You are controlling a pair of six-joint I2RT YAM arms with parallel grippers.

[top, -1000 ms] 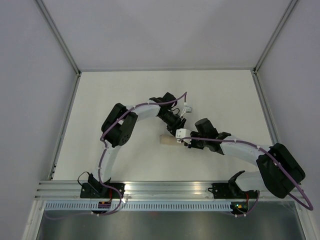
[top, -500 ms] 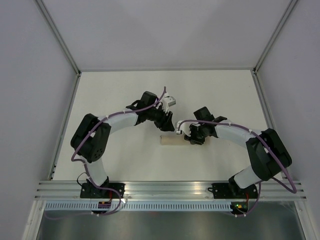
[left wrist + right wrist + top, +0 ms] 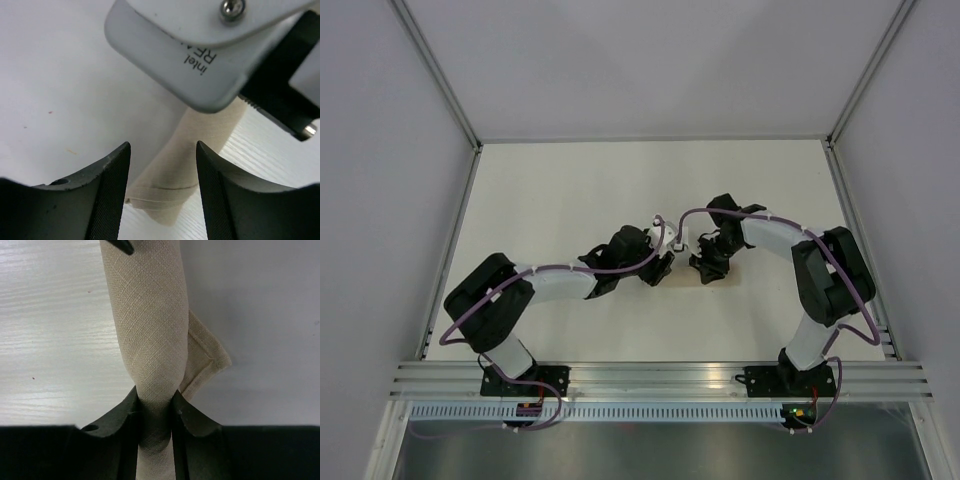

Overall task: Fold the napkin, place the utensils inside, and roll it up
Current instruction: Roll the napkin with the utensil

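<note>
Ends of napkin: left pincer straddles one, right pincer clamps short of the other.
Beyond napkin: open desk.

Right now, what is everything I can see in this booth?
napkin: one, tan, rolled into a tube, mid-table between the two grippers.
table: one, white, filling the booth floor.
wall panels: pale grey, around the table's left, far and right sides.
metal rail: one, silver, along the near edge.
arms: two, black and white with purple cables, left arm and right arm, bases on the rail.
left gripper: one, black fingers, open over one end of the roll.
right gripper: one, black fingers, pinching the roll short of the other end.
</note>
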